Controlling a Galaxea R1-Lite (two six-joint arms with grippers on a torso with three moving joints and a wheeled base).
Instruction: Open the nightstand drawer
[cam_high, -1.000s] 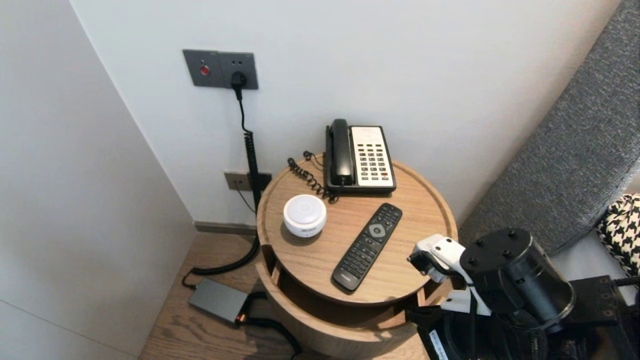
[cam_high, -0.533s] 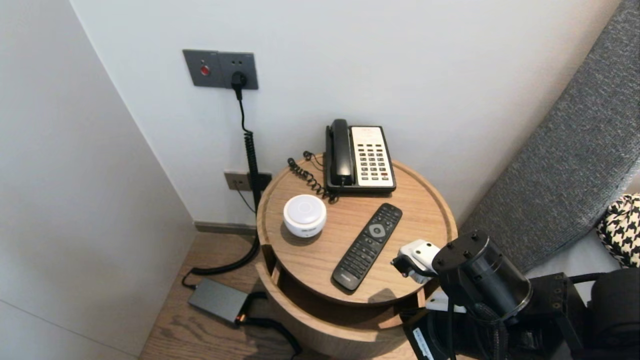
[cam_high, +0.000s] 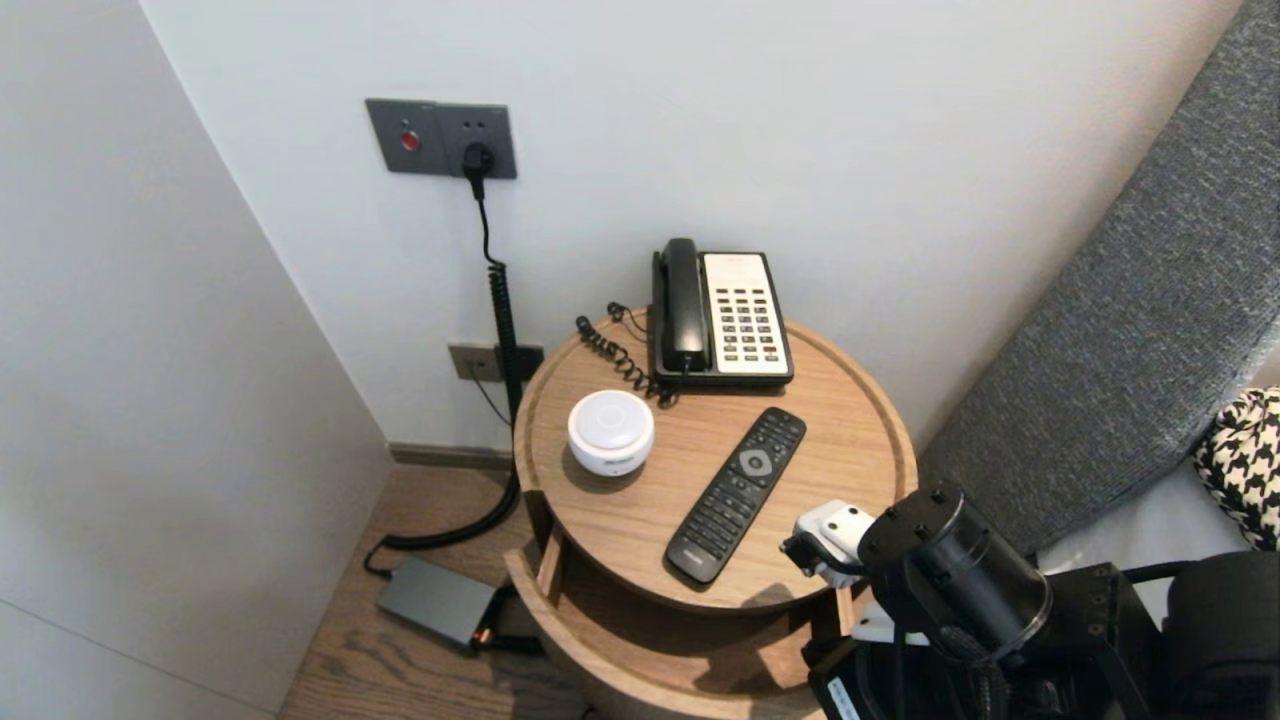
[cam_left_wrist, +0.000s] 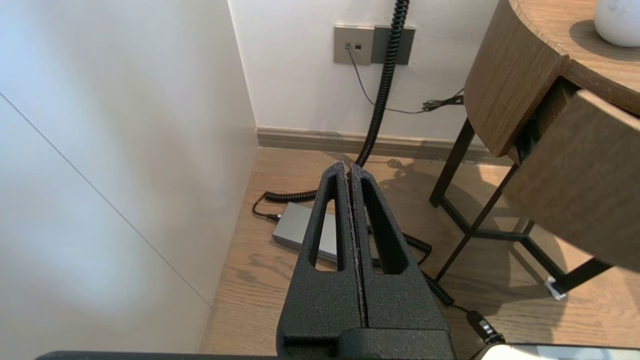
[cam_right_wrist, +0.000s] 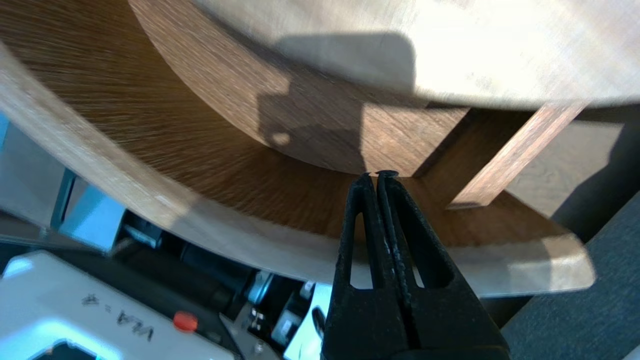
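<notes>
A corner is formed by white walls (cam_high: 850, 130) over a wood floor (cam_high: 340, 645); a grey headboard (cam_high: 1150, 320) is set beside the table (cam_high: 850, 430).

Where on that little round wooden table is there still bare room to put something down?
The widest bare patch lies between the black remote control and the round wooden table's right rim. A smaller one lies in front of the white round speaker, left of the remote. The back is crowded by the black-and-white telephone and its coiled cord.
</notes>
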